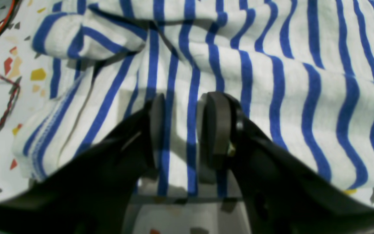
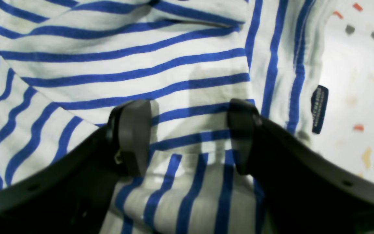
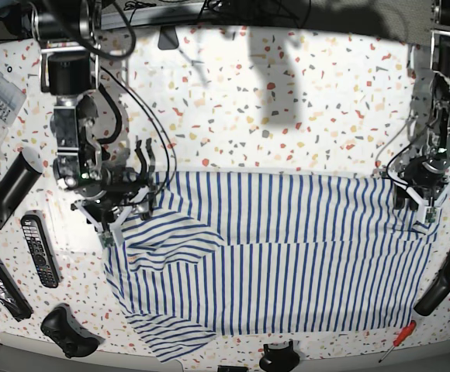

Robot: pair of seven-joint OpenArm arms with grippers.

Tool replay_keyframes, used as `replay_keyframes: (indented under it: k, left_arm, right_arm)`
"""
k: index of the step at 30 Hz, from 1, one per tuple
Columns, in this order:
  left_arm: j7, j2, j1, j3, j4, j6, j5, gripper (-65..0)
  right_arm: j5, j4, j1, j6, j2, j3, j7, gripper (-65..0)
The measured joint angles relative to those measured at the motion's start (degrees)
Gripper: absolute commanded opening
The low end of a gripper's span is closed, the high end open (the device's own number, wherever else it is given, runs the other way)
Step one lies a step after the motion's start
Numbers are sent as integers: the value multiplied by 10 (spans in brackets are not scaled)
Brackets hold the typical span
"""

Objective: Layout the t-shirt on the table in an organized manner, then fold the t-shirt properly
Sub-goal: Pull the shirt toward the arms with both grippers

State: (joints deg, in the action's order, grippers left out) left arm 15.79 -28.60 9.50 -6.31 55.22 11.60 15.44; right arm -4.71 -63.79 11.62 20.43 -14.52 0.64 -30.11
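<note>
Looking from the near edge of the table point(image 3: 287, 93) outward, we find the t-shirt point(image 3: 287, 256) spread wide across the middle of the top, its far hem line fairly straight, but its near corner on the base view's left side flopped and bunched, with a sleeve folded over onto the body. We judge the laying-out mostly done yet unfinished, and no tidy fold is made yet; smoothing that rumpled end and the whole folding sequence remain.

Further back, both arms reach down onto the far edge of the cloth at opposite ends. Our right gripper point(image 2: 187, 136) stands with its pads well spread over striped fabric near the neck, where a small dark tag point(image 2: 319, 109) lies just beside the jaws; nothing is pinched between them. Our left gripper point(image 1: 185, 130) has its pads drawn closer, with a narrow gap, and a ridge of cloth runs up between them near a hemmed edge; we cannot tell whether the pads truly clamp it. Both wrists tilt steeply downward, the fingers low over the fabric.
</note>
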Motion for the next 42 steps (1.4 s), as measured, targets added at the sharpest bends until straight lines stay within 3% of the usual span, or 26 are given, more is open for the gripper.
replay_keyframes:
  k: [8,20,32,42]
  left_arm:
    - [-1,-5,-36,4,28,-6,5,-460]
    - [8,-9,-159,16,155,-63,-14,-460]
    - [77,-6,-327,121,309,-53,-24,-460]
    - [128,2,-441,122,441,-51,-33,-460]
  right_arm:
    - [-2,-123,-116,-1,-1,2,0,-286]
    - [2,-247,-238,-2,-2,2,-26,-286]
    - [5,-318,-326,0,-2,36,-35,-286]
    - [2,-365,-390,4,-1,119,-41,-286]
